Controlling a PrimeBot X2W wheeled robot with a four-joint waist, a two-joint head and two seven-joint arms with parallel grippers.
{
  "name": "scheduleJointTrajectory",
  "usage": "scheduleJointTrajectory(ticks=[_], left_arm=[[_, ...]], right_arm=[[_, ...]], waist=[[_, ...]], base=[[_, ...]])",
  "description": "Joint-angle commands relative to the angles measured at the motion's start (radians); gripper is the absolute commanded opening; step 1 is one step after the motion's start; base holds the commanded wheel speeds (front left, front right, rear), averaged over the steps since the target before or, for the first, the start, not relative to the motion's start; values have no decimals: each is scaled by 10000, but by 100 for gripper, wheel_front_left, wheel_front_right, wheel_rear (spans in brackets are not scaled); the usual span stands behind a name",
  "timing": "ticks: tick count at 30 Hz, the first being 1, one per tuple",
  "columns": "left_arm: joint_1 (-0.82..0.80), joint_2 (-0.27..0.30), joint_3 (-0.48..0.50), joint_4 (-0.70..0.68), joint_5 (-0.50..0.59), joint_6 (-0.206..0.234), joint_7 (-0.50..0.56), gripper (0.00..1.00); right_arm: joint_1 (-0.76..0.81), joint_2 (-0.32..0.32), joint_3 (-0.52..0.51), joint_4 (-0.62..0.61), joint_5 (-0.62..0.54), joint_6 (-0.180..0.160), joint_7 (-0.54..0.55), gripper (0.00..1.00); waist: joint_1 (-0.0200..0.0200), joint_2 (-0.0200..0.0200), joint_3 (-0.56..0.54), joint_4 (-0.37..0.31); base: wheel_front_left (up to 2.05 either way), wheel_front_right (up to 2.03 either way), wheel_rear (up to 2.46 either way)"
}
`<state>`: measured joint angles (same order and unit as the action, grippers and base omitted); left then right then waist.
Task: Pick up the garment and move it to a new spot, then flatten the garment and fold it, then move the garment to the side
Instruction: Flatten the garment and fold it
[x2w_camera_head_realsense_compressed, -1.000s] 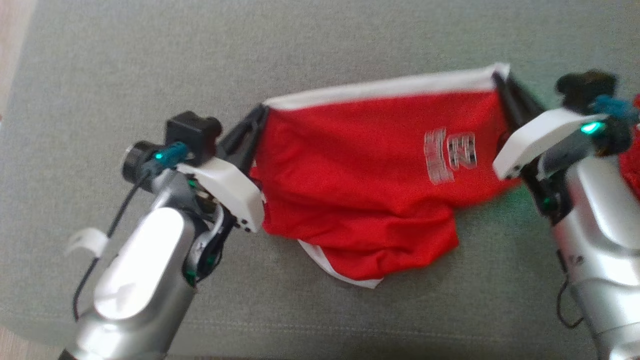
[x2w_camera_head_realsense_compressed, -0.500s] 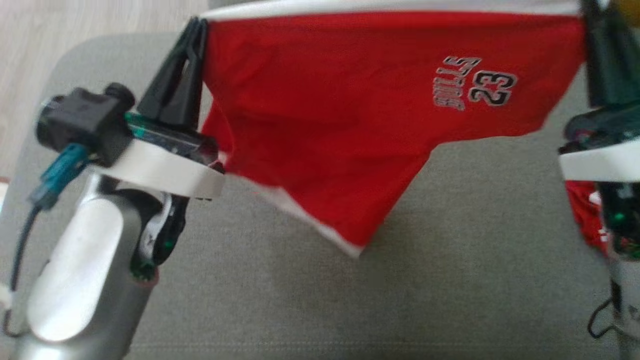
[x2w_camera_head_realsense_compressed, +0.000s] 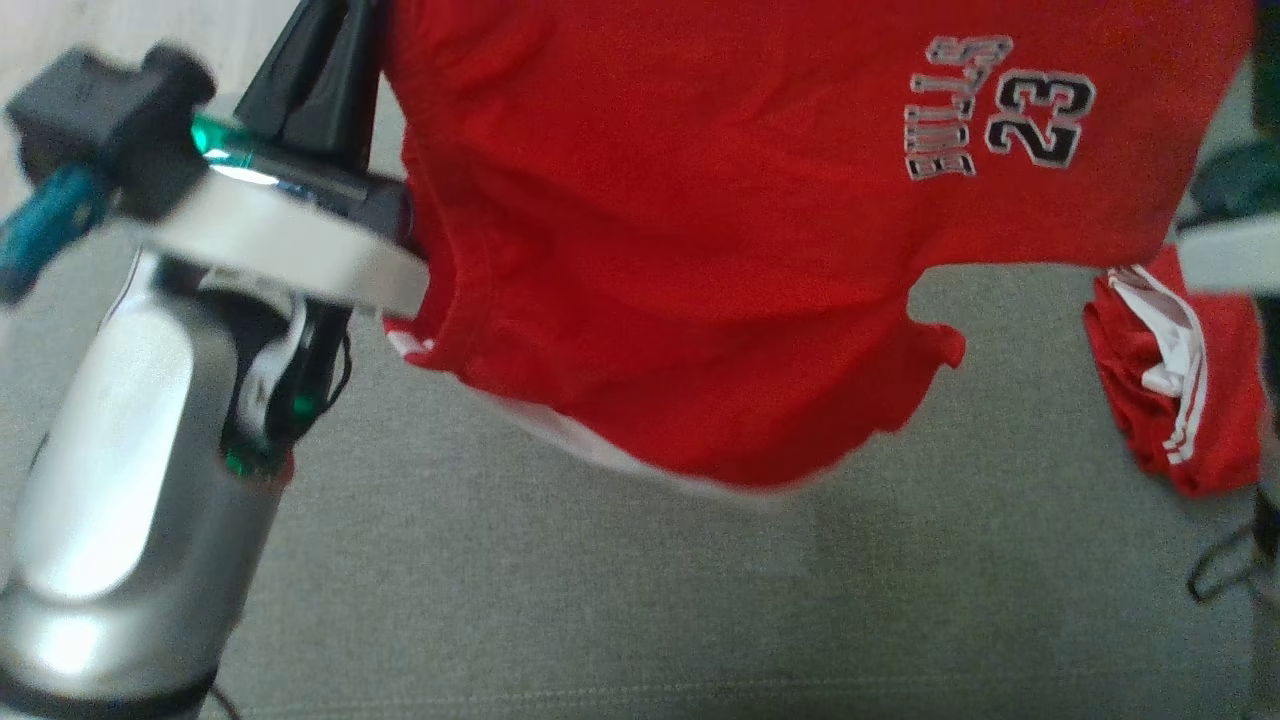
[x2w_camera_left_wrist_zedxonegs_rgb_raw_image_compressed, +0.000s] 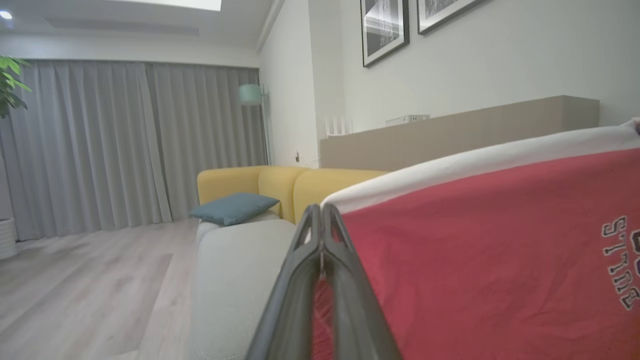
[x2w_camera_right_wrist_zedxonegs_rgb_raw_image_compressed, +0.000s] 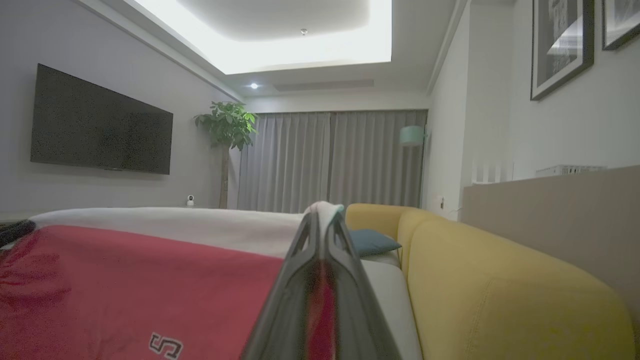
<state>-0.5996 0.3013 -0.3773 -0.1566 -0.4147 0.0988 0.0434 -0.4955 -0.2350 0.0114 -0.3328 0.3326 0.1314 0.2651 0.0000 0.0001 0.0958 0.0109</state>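
Note:
The garment (x2w_camera_head_realsense_compressed: 700, 250) is a pair of red shorts with a white waistband and a "BULLS 23" print. It hangs stretched between my two grippers, above the grey cushion (x2w_camera_head_realsense_compressed: 700, 610). Its lower edge droops free in the air. My left gripper (x2w_camera_left_wrist_zedxonegs_rgb_raw_image_compressed: 321, 212) is shut on one end of the waistband; in the head view its dark fingers (x2w_camera_head_realsense_compressed: 320, 70) rise at the upper left. My right gripper (x2w_camera_right_wrist_zedxonegs_rgb_raw_image_compressed: 322, 215) is shut on the waistband's other end, and the garment (x2w_camera_right_wrist_zedxonegs_rgb_raw_image_compressed: 125, 280) spreads away to that view's left. Its white wrist housing (x2w_camera_head_realsense_compressed: 1230, 255) shows at the head view's right edge.
A second red garment with white stripes (x2w_camera_head_realsense_compressed: 1175, 390) lies crumpled on the grey cushion at the right. Beyond the cushion stand a yellow sofa (x2w_camera_right_wrist_zedxonegs_rgb_raw_image_compressed: 500, 290) with a blue pillow (x2w_camera_left_wrist_zedxonegs_rgb_raw_image_compressed: 235, 207), a wooden floor (x2w_camera_left_wrist_zedxonegs_rgb_raw_image_compressed: 75, 280) and grey curtains.
Both grippers have risen with the garment, which has come off the cushion and now hangs in the air. The head view has also shifted, and the second garment now shows.

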Motion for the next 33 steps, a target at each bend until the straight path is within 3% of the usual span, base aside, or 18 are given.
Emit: scheduleJointTrajectory(ticks=[1,6,11,12,17,23,27,33], left_arm=[[-1006,97,440,509,-187,-178,-28,0],[-2748,-428,547,3454,-398,-711,-992,0],[-4498,-829,721,6465,-259,-1086,-2545,0],[-4498,-829,721,6465,-259,-1086,-2545,0],[-5603,-1093,857,8593,-42,-1440,-3015,0],[-5124,-1621,761,11284,-84,-1647,-3047,0],[-4626,-1973,816,12667,-282,-1670,-3049,0],[-3884,-2278,767,13138,-266,-1688,-3050,0]], right_arm=[[-982,-91,298,390,252,-7,-18,0],[-3161,-53,879,3201,623,-7,-514,0],[-5439,323,1685,6223,733,-7,-1984,0],[-5439,323,1685,6223,733,-7,-1984,0],[-6957,731,2660,8668,840,-7,-3556,0],[-6799,1148,4382,11535,1113,-7,-4380,0],[-6334,1436,4646,13283,1266,-7,-4790,0],[-5232,1727,4911,14153,1857,-7,-5169,0]], waist=[[0,-1,306,-73],[0,-1,845,-156],[0,-1,1099,-255],[0,-1,1099,-255],[0,-1,1318,-334],[0,-1,1582,-377],[0,-1,1858,-325],[0,-1,2102,-252]], base=[[0,0,0],[0,0,0],[0,0,0],[0,0,0],[0,0,0],[0,0,0],[0,0,0],[0,0,0]])
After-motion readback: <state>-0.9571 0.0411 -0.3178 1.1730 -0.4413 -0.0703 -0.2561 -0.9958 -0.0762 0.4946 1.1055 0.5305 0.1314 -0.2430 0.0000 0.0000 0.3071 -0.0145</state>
